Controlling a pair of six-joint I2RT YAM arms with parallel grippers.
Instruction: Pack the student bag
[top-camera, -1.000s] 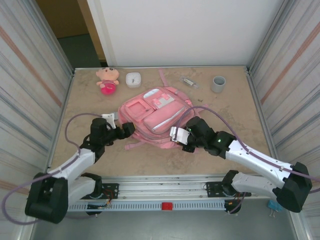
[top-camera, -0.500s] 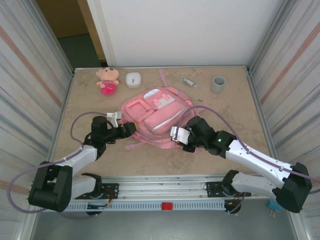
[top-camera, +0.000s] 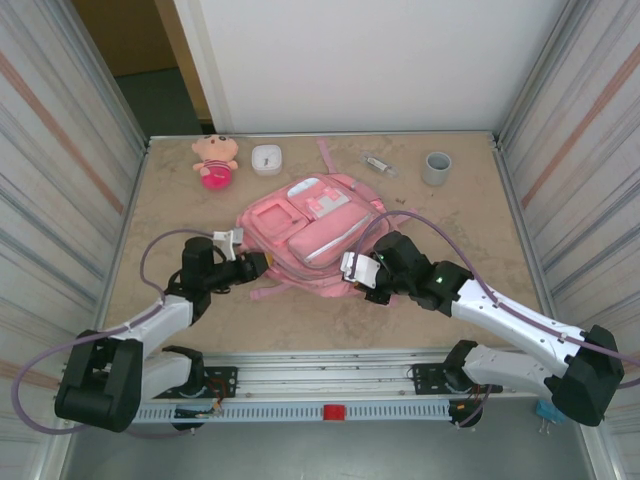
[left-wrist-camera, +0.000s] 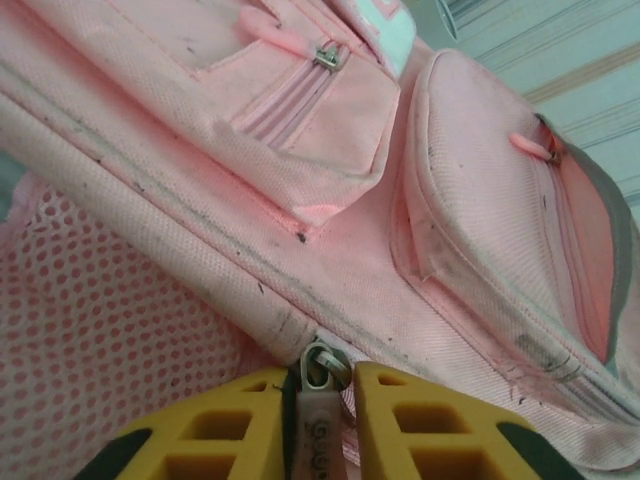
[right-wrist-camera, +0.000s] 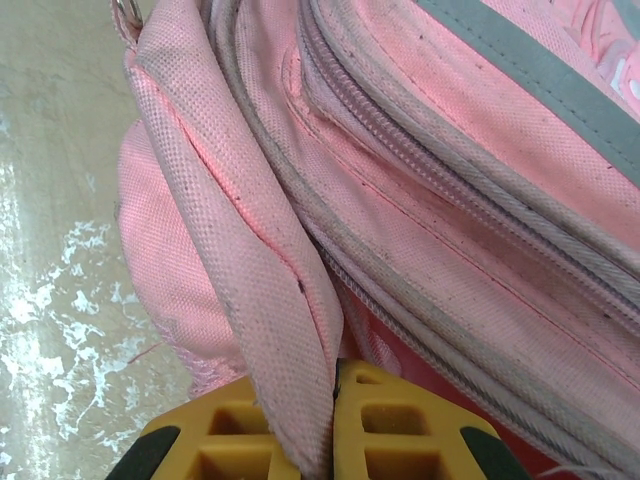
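Pinched the zipper pull (left-wrist-camera: 318, 422) at the student bag's (top-camera: 312, 225) near-left edge between the left fingers (left-wrist-camera: 245, 425), right fingers (right-wrist-camera: 400, 432) clenched on a fabric fold (right-wrist-camera: 290, 330) at its near-right edge.

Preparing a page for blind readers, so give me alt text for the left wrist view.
The left tool, yellow fingers nearly together, pinches a grey zipper pull on the pink student bag. A mesh pocket lies at left, zipped front pockets above.
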